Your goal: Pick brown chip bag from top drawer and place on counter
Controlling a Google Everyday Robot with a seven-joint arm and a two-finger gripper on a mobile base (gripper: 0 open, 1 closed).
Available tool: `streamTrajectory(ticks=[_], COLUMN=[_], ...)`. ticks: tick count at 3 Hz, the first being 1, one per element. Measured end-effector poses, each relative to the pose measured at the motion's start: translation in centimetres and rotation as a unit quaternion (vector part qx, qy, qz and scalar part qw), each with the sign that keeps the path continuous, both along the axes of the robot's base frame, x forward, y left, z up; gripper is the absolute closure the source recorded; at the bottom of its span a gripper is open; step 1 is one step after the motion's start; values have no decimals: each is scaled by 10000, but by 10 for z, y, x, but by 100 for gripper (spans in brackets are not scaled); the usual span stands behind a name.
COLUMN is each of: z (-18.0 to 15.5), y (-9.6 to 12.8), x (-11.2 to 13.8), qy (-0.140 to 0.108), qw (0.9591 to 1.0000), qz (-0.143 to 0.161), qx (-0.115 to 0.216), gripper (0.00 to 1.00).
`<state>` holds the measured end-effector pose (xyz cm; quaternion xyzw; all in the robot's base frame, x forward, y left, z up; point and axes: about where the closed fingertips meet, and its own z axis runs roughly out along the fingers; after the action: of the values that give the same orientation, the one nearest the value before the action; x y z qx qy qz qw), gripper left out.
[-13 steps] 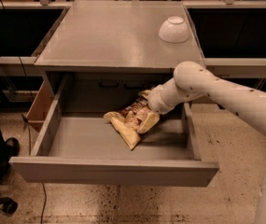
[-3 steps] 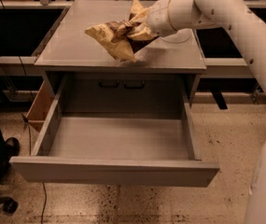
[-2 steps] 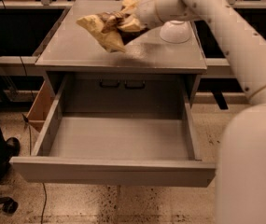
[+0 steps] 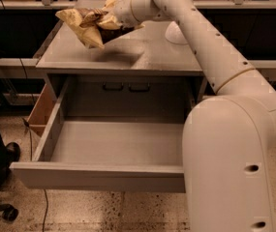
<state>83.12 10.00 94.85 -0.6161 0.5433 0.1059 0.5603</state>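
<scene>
**A:** Entry 1, what do we log?

**B:** We log 1 brown chip bag, crumpled, in the upper left of the frame. It hangs over the left part of the counter, and we see its shadow on the grey top.

**A:** And the gripper?

**B:** We place the gripper just right of the bag, near the top edge, clamped on the bag's right end. It tips the white arm that fills the right side.

**A:** Entries 2 and 3?

**B:** 1 top drawer, pulled open across the lower half. 1 white bowl, upper centre, on the counter, partly behind the arm.
</scene>
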Motion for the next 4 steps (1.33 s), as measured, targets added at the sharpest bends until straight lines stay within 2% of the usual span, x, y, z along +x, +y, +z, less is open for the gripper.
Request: streamTrajectory(ticks=[1,3,4], z=[-6,-6,3], y=[20,32,22], x=[2,-5,-20], qy=[129,185,65], qw=[9998,9993,9990], qz=[-13,107,305], qx=[163,304,306], gripper=[47,2,0])
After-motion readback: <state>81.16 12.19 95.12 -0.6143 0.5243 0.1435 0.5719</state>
